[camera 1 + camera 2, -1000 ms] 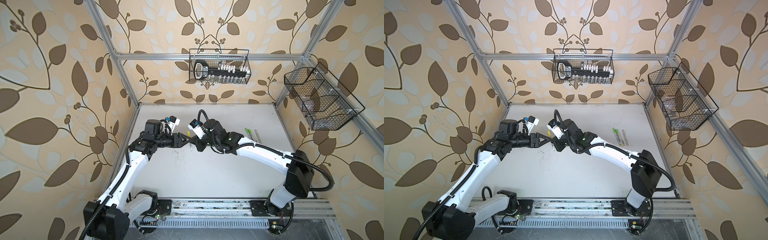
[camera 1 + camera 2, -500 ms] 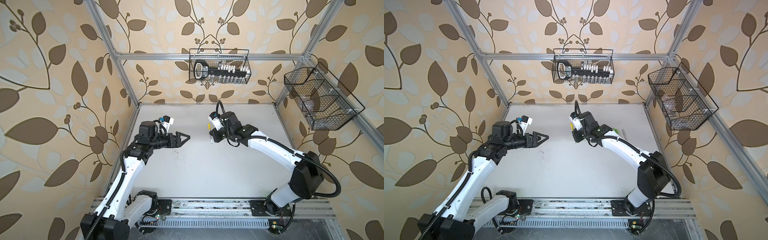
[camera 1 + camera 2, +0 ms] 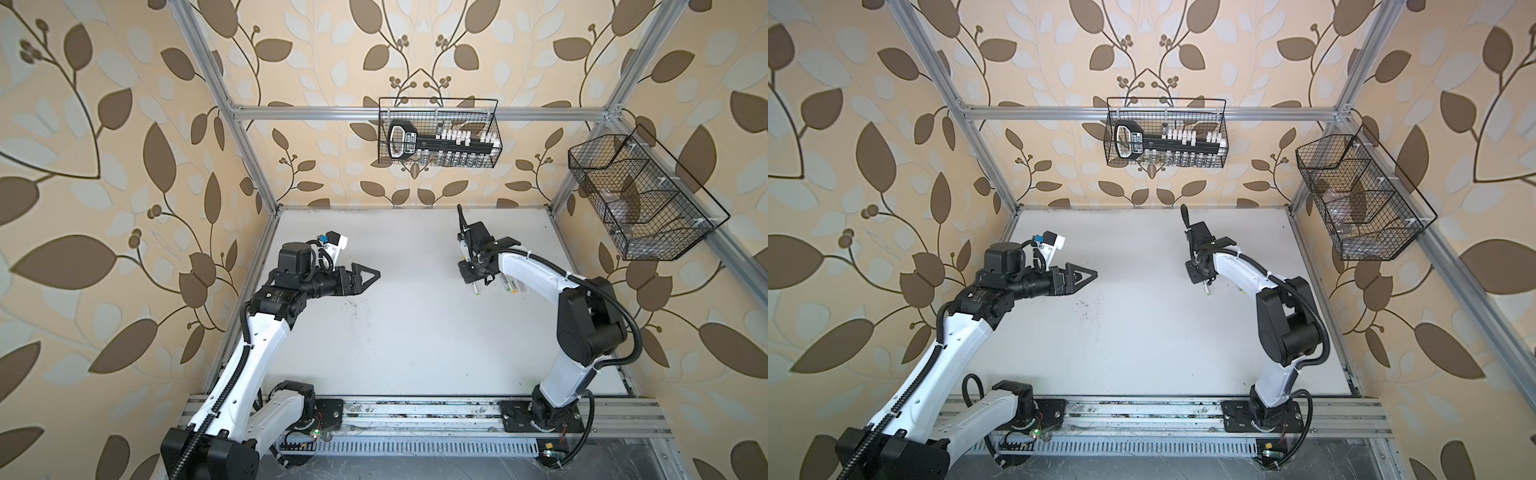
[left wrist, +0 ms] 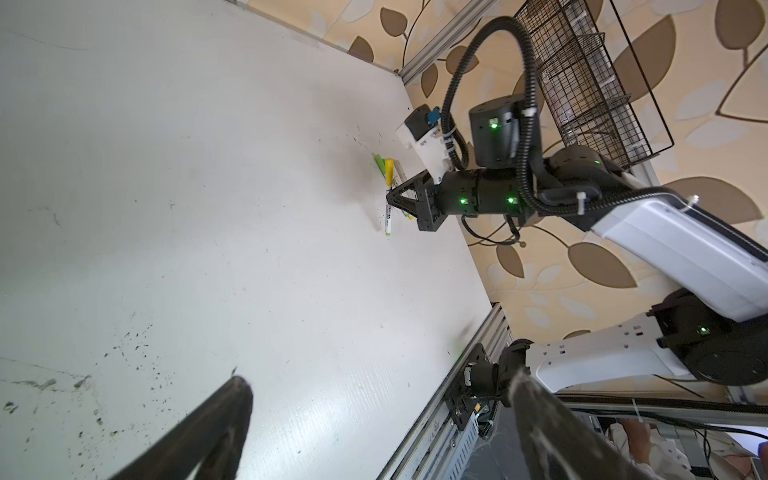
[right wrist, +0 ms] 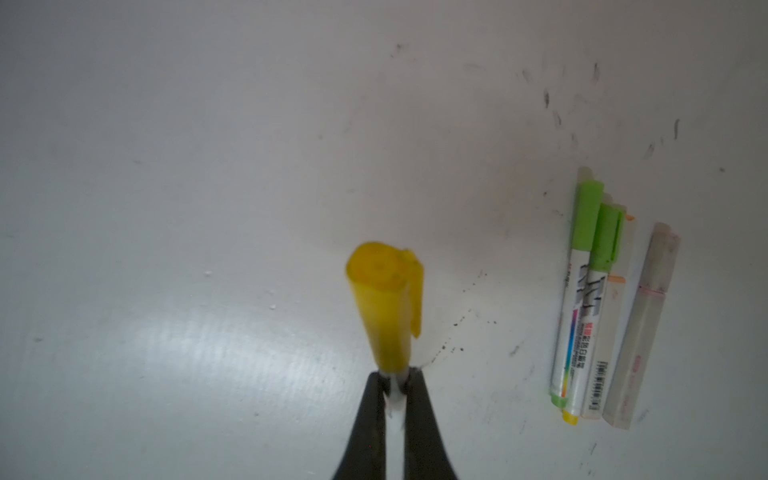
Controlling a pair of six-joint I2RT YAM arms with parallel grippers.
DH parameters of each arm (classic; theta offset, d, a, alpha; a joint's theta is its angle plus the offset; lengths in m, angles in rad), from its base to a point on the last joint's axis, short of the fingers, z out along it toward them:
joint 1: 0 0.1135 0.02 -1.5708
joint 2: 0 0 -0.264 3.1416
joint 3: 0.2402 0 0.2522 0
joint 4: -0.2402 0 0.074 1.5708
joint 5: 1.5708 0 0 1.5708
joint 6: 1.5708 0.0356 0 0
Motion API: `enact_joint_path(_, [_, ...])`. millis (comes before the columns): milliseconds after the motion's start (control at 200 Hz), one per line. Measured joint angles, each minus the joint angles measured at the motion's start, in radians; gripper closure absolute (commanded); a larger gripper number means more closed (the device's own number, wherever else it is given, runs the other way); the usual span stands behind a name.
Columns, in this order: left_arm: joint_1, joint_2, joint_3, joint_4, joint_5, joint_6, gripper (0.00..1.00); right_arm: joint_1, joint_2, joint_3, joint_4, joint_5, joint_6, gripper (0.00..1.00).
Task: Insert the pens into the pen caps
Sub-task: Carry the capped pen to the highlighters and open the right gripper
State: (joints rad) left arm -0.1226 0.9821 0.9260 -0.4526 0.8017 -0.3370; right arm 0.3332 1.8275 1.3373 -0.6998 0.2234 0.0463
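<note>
Right wrist view shows the right gripper (image 5: 395,380) with its 2 black fingers (image 5: 372,415) pinched tight on a held pen (image 5: 397,394). They grip the pale barrel just behind the yellow cap (image 5: 384,303), which sits on the pen's end and points up towards the camera. Beside it, near but not touching, a row of capped pens (image 5: 590,332) lies flat on the white surface (image 5: 166,208), side by side and touching. 2 of them wear green caps (image 5: 587,216), and the outermost is a pale pen (image 5: 640,332) with a faint pink tint. How many are in the row is hard to tell

In both top views this gripper hangs over the right half of the surface, with the held pen's tail end poking out below it. The row lies between it and the right edge, partly hidden under the right arm (image 3: 536,270). Whether the held pen touches the surface cannot be told

Left wrist view shows the left gripper (image 4: 380,380) with its 2 fingers spread wide and nothing between them. In the top views it hovers over the left half of the surface, near the left edge, pointing towards the middle and well apart from every pen. Dark specks dot the surface around the middle
</note>
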Motion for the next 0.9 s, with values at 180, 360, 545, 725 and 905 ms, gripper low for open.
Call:
enact_joint_path(180, [0.000, 0.000, 0.000, 0.000, 0.000, -0.004, 0.01, -0.065, 0.104, 0.081, -0.055, 0.066, -0.022, 0.97])
enact_joint_path(360, [0.000, 0.000, 0.000, 0.000, 0.000, -0.004, 0.01, -0.116, 0.189, 0.167, -0.087, 0.135, -0.045, 0.97])
enact_joint_path(545, [0.000, 0.000, 0.000, 0.000, 0.000, -0.005, 0.01, -0.149, 0.256, 0.216, -0.114, 0.178, -0.067, 0.95])
enact_joint_path(725, [0.000, 0.000, 0.000, 0.001, 0.000, -0.008, 0.01, -0.156, 0.289, 0.227, -0.130, 0.193, -0.074, 0.91])
enact_joint_path(905, [0.000, 0.000, 0.000, 0.005, 0.000, -0.011, 0.01, -0.156, 0.302, 0.233, -0.136, 0.195, -0.078, 0.89])
